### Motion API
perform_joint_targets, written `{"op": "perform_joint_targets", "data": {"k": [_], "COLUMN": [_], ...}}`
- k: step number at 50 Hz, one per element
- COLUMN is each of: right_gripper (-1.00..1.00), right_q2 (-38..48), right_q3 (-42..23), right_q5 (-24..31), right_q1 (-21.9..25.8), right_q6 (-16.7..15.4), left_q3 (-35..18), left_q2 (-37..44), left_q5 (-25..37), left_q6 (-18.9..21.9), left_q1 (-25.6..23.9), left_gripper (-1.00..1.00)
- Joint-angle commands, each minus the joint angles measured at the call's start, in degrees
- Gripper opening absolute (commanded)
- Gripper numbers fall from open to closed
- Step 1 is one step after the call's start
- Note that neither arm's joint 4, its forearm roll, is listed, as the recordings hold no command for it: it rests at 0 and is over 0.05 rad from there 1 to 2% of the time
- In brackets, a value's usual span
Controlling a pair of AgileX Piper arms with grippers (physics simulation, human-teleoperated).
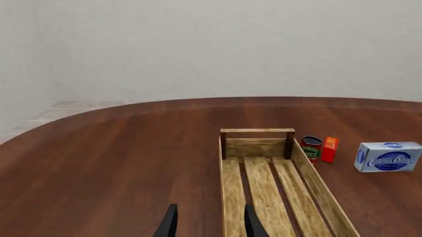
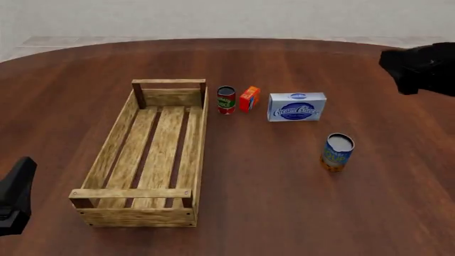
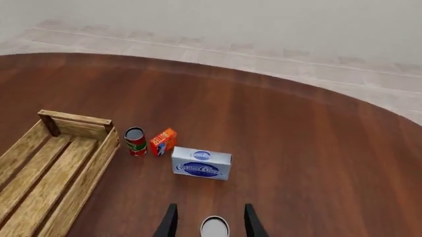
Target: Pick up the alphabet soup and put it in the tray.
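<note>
the alphabet soup (image 2: 337,152) is standing upright at the front view's right of centre, well right of the tray (image 2: 117,143). in the right wrist view the right gripper (image 3: 209,221) is hanging open – the can's grey lid showing between its fingers. the left gripper (image 1: 209,222) is gaping open too – over the tray's near-left edge.

The left arm (image 2: 14,197) shows at eight o'clock in the front view, the right arm (image 2: 421,66) at two o'clock. The left pincer (image 1: 209,222) stands open, fingers apart. The right pincer (image 3: 209,221) is likewise spread wide.
</note>
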Motion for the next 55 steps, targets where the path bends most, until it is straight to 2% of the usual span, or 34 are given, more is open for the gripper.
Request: {"op": "perform_joint_targets", "data": {"k": [1,4,5,18,20,22,36,55], "right_gripper": [1.0,1.0,1.0,1.0,1.0,1.0,1.0,1.0], "right_q2": [9.47,10.52,10.92,14.37,15.0,15.65,18.73,23.13], "right_q3": [-4.23,-4.22,-4.21,-3.56,-3.05,-2.62,-0.7,2.55], "right_q5": [0.36,0.38,-0.01,-1.43,-2.35,-2.82,-5.03,-9.49], "right_q1": [1.18,1.45,0.35,-1.49,-2.63,-2.75,-3.53,-2.89], "right_q6": [3.01,3.82,2.84,1.63,-0.33,0.43,-0.12,2.95], "left_q3": [0.0,0.0,0.0,0.0,0.0,0.0,0.0,0.0], "left_q2": [0.0,0.0,0.0,0.0,0.0,0.0,0.0,0.0], "left_q5": [0.0,0.0,0.0,0.0,0.0,0.0,0.0,0.0], "left_q6": [0.0,0.0,0.0,0.0,0.0,0.0,0.0,0.0], "left_q1": [0.0,0.0,0.0,0.0,0.0,0.0,0.0,0.0], "left_gripper": [1.0,1.0,1.0,1.0,1.0,1.0,1.0,1.0]}}
